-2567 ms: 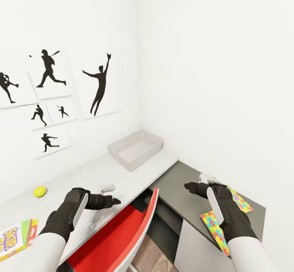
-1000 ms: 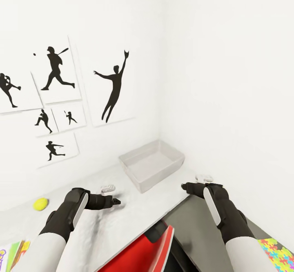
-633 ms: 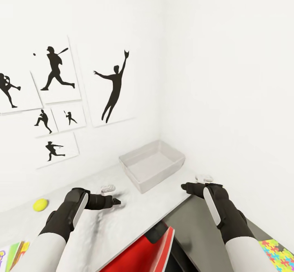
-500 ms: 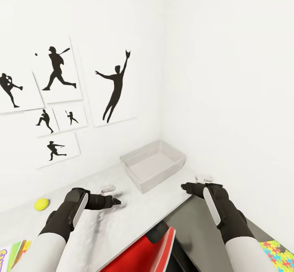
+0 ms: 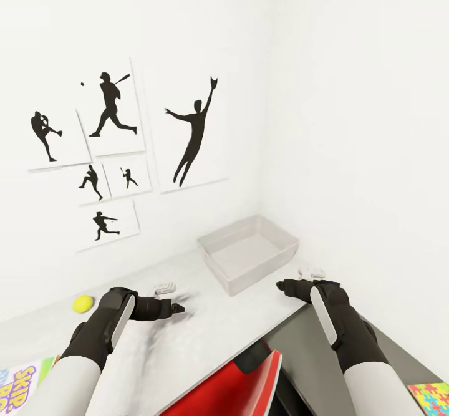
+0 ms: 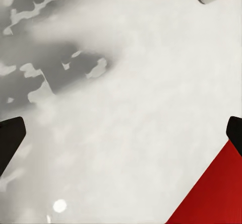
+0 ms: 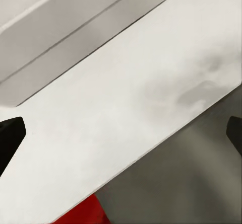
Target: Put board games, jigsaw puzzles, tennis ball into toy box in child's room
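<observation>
The light grey shallow toy box sits empty on the pale grey surface in the wall corner. Taking that box as landmark, the small yellow-green tennis ball lies well off to its left against the wall, beyond the left gripper, so the left arm is much the nearer. The right gripper hovers just right of the box. Both jaws stand wide apart, holding nothing. A multicoloured jigsaw puzzle corner lies far right.

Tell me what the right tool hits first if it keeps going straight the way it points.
Probably the light grey table top: the right tool faces down at it, beside the toy box. Depth is unclear.
</observation>
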You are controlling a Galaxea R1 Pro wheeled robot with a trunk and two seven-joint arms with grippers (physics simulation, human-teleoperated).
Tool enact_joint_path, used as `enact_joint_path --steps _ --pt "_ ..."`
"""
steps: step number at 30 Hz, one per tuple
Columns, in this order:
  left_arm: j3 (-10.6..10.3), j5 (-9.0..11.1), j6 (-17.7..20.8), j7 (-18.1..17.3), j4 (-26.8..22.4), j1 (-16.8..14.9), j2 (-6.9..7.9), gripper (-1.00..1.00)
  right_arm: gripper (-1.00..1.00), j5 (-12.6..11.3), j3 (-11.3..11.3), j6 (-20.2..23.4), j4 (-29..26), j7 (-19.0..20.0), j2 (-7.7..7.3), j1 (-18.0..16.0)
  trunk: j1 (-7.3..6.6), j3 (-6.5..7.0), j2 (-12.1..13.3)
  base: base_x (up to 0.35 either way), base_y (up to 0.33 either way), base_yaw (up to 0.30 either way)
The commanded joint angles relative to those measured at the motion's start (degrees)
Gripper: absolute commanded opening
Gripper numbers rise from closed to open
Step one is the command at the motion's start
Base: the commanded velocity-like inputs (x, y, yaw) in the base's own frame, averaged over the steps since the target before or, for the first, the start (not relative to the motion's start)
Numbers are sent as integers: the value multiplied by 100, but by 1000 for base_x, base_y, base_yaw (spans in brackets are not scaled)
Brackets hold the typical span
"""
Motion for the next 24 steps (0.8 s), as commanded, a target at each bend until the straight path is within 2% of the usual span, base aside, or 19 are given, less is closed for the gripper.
enact_joint_path --steps 1,24 --pt "10 1 32 -17 -3 -5 -1 100 100 -38 -11 26 -6 -12 2 -5 4 -14 -14 0 15 30" --pt "2 1 20 -17 -3 -5 -9 100 100 -38 -12 26 -6 -12 -4 -5 4 -14 -14 34 2 4"
